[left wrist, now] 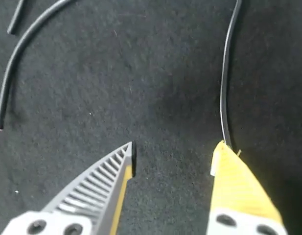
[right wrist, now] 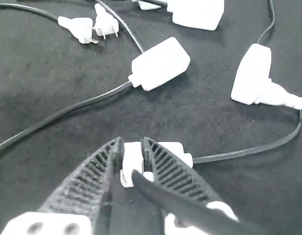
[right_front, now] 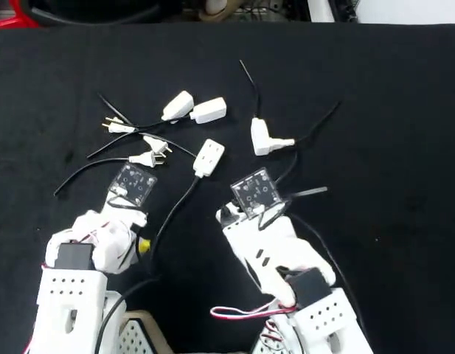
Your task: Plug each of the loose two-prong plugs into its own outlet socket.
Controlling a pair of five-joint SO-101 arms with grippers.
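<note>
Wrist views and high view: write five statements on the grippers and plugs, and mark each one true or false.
1. The right gripper is shut on a white connector. True.
2. The left gripper holds a plug. False: it is open and holds nothing.
3. A black cable runs up to the left gripper's yellow finger. True.
4. Every two-prong plug is seated in a socket. False: a loose plug lies on the table cover with its prongs bare.
5. The table cover is white. False: it is black.
</note>
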